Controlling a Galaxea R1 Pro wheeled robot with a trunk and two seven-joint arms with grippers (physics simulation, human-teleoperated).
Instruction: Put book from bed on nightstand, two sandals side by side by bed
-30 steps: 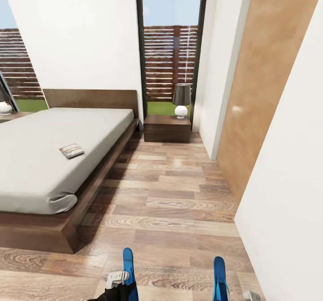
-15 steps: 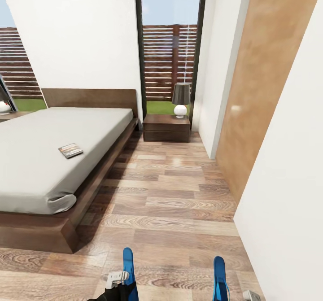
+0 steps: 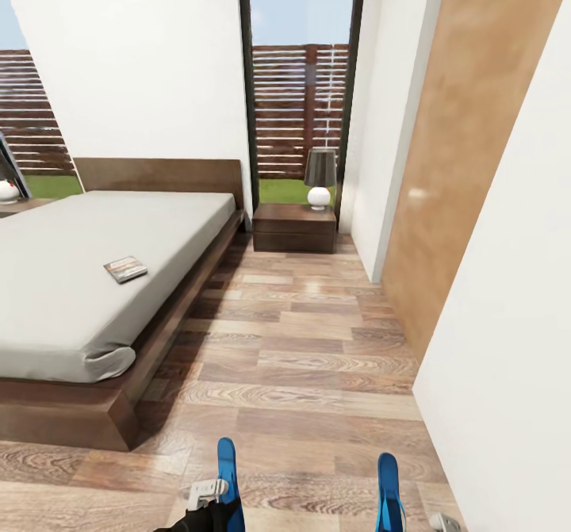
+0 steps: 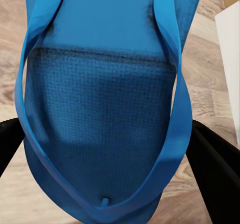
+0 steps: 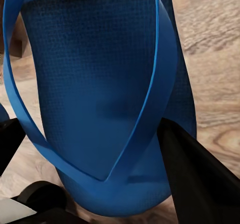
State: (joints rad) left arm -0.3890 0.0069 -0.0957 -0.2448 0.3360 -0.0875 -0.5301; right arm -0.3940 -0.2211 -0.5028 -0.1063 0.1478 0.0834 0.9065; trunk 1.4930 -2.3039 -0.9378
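Bed (image 3: 95, 278) fills the left, book (image 3: 125, 269) lying flat on its mattress awaiting transfer; nightstand (image 3: 294, 227) stands far right of the headboard. Near, left end effector (image 4: 107, 184) and right end effector (image 5: 95, 169) each clasp a sandal (image 3: 228, 468), (image 3: 388, 480), carried for placing bedside.

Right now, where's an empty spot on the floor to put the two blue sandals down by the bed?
The bare plank floor runs between the bed and the white wall, up to the nightstand. The nightstand's top is partly taken by a lamp.
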